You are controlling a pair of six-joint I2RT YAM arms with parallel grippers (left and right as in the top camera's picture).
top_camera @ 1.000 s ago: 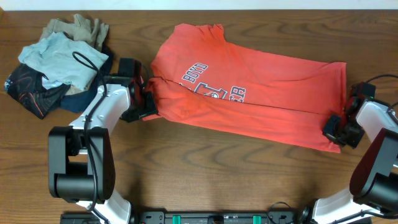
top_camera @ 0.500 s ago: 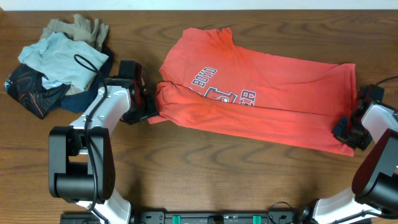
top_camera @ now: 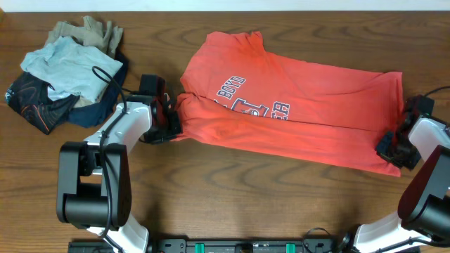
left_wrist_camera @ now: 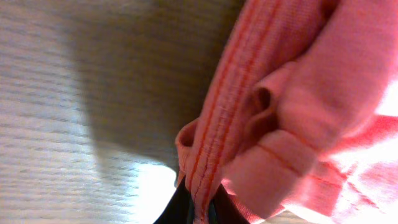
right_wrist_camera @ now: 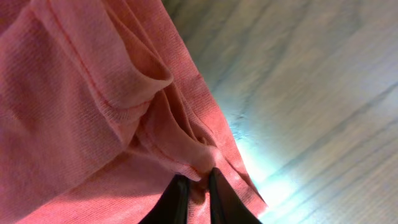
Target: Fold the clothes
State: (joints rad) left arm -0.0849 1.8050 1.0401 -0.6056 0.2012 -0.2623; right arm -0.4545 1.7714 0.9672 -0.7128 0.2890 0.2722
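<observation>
The clothes, a red-orange T-shirt (top_camera: 309, 137) with white lettering, lie folded lengthwise across the middle of the table. My left gripper (top_camera: 171, 121) is at the shirt's left end. In the left wrist view that gripper (left_wrist_camera: 200, 210) is shut on the stitched hem of the shirt (left_wrist_camera: 298, 112), which bunches above the dark fingertips. My right gripper (top_camera: 394, 146) is at the shirt's lower right corner. In the right wrist view it (right_wrist_camera: 198, 190) is shut on a pinched fold of the shirt (right_wrist_camera: 74, 93).
A heap of light blue, tan, navy and black garments (top_camera: 63, 70) lies at the table's back left, close behind my left arm. Bare wooden table (top_camera: 232, 204) runs along the front, in front of the shirt.
The shirt slid right and stretched out between the grippers. My left gripper moved slightly right and closed on the shirt's left hem. The right gripper kept its hold.
</observation>
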